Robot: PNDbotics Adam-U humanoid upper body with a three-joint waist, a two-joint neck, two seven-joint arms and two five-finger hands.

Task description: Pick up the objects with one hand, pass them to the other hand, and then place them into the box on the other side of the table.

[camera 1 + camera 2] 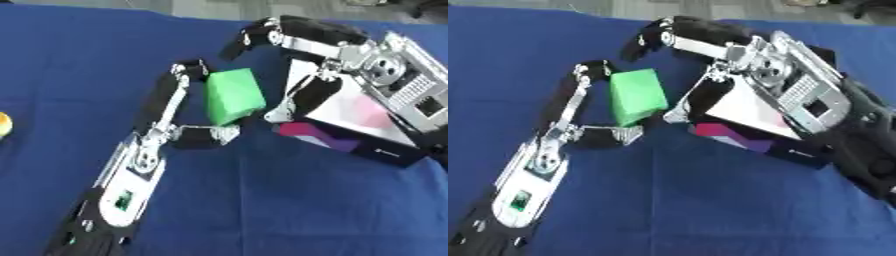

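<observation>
Nearest the camera, the robot's left forearm rose from the lower-left corner over the blue tablecloth [262,200], w/ its left hand [166,132] reaching up toward mid-frame. Left-hand fingers [173,87] were extended upward alongside the left face of the green block [234,95], tips bent over its upper-left corner, while the thumb [206,136] ran beneath the block's lower edge; block thus appeared pinched btwn fingers and thumb. Green block sat tilted, roughly at table centre, just left of the box. Right hand [328,55] entered from the upper right: its upper fingers [249,37] curled above and beyond the block's top-right corner, its lower digit [293,102] pointing down to the block's lower-right edge; fingers partly spread around the block, but whether they touched it could not be told. Box [750,112], w/ pale top and dark sides showing a magenta-purple patch, lay on the cloth directly under the right hand and wrist. At far left edge, a small yellow-orange object [3,125] was partly visible, well apart from the hands.
</observation>
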